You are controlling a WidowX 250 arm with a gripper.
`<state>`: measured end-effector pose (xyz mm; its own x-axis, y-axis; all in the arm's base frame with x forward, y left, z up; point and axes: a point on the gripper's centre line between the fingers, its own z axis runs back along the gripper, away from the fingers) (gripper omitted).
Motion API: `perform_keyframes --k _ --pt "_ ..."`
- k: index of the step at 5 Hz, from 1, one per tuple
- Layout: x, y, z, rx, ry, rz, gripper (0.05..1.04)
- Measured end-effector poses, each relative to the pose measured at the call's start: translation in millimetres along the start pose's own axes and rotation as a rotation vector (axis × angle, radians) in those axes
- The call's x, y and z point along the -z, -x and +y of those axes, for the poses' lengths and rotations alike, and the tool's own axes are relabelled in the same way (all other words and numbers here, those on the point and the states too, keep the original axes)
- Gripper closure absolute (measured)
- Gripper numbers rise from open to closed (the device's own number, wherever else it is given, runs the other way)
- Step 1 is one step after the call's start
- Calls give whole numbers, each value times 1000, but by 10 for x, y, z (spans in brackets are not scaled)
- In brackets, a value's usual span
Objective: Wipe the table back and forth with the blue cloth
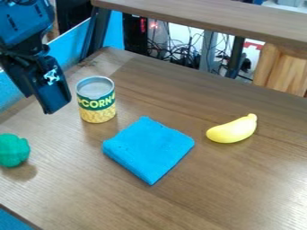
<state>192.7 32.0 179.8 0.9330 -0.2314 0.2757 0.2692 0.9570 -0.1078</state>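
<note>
While the pincer (54, 107) hangs near the can (96, 108), a blue cloth (150, 148) lies folded.

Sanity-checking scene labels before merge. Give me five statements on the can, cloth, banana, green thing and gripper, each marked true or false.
1. The blue cloth lies between the can and the banana. True.
2. The can lies on its side. False: it stands upright.
3. The green thing is at the view's left edge. True.
4. The banana rests on the cloth. False: it lies beside it, on the table.
5. The gripper is nearer the banana than the can. False: nearer the can.
</note>
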Motion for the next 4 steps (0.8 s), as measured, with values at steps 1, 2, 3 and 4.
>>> perform_keyframes --k 1,2,3,4 --pt "50 9 5 1 6 6 73" --pt "508 -190 129 43 43 -45 73" --pt "889 -449 -4 81 8 -54 73" --pt "1150 -665 -87 31 -49 -106 73"
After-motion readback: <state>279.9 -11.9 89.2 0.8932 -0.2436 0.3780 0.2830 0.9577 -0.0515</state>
